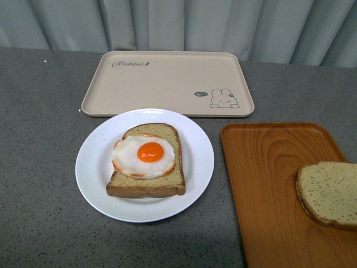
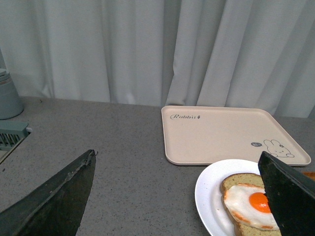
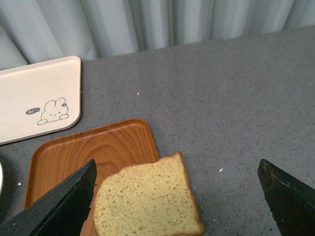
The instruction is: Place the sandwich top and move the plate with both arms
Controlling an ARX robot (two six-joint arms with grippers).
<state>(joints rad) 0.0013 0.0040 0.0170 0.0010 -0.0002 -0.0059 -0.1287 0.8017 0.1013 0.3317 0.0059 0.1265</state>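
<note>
The white plate (image 1: 92, 167) sits on the grey table, holding a bread slice with a fried egg (image 1: 144, 156). The plain sandwich top (image 1: 330, 192) lies on the orange wooden tray (image 1: 268, 184) at the right, overhanging its right edge. Neither arm shows in the front view. In the left wrist view, my left gripper (image 2: 179, 194) is open above the table, with the plate (image 2: 209, 194) and egg slice (image 2: 248, 204) by its right finger. In the right wrist view, my right gripper (image 3: 177, 196) is open and empty above the sandwich top (image 3: 145, 201), which lies between its fingers.
A beige rabbit tray (image 1: 167, 84) lies behind the plate, close to its far rim. Grey curtains hang along the table's back edge. A pale grey object (image 2: 9, 96) stands at the far left in the left wrist view.
</note>
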